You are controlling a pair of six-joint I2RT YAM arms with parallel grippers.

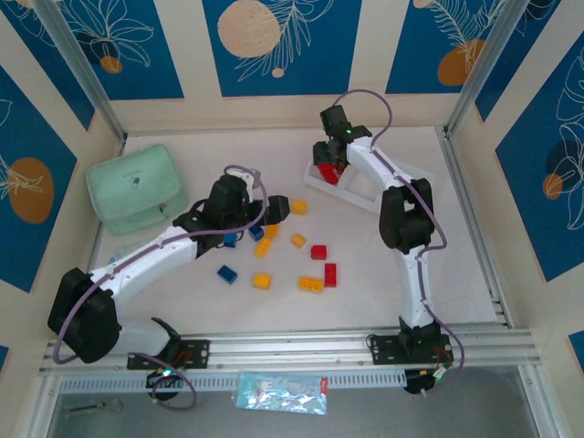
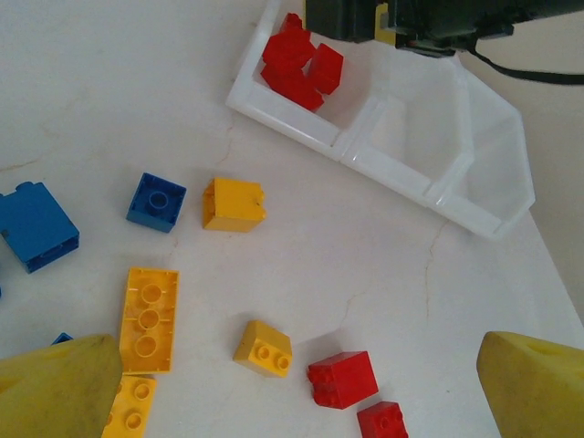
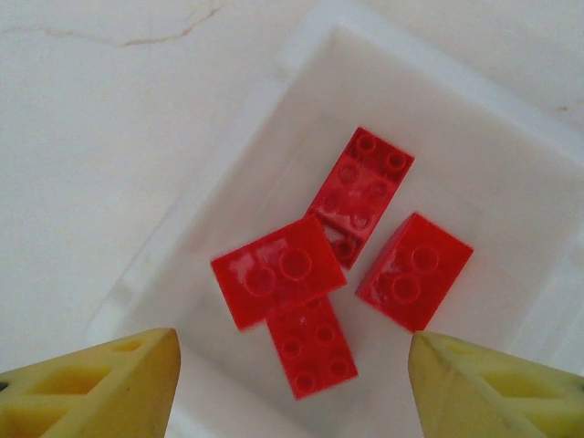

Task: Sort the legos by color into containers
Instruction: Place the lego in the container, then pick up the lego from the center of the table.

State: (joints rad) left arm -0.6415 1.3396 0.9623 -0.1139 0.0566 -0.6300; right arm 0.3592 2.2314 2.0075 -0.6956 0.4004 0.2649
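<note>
While my right gripper point(image 3: 294, 385) hangs fingers apart, empty, with four red legos point(image 3: 278, 274) just below it in the tray's end compartment point(image 3: 196, 228), I judge the loose red brick point(image 2: 342, 379) under my left gripper point(image 2: 301, 383), likewise spread, light, stiff and slick (best pinched across flat sides).

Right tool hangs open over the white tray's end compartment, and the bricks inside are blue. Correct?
No: those bricks are red, not blue, as the right wrist view shows. The right tool does hang open over the white tray's end compartment.
</note>
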